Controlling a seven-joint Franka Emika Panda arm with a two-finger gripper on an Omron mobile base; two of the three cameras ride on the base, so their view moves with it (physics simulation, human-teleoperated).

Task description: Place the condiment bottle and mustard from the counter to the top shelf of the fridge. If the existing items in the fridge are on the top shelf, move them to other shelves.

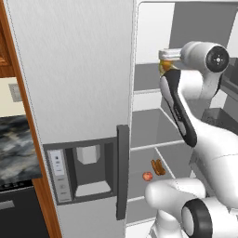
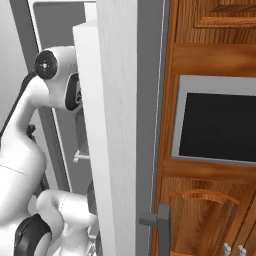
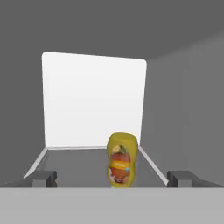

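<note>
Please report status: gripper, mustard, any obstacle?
Gripper open, holding nothing. Mustard upright on fridge shelf, between the fingertips' line. Nothing in the way.

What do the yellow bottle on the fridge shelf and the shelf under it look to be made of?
The yellow bottle looks like glossy squeezable plastic: an opaque, smoothly rounded body with a printed red label. The shelf reads as a flat matte grey panel with a pale rim, plastic or frosted glass; the rendering leaves that open.
</note>
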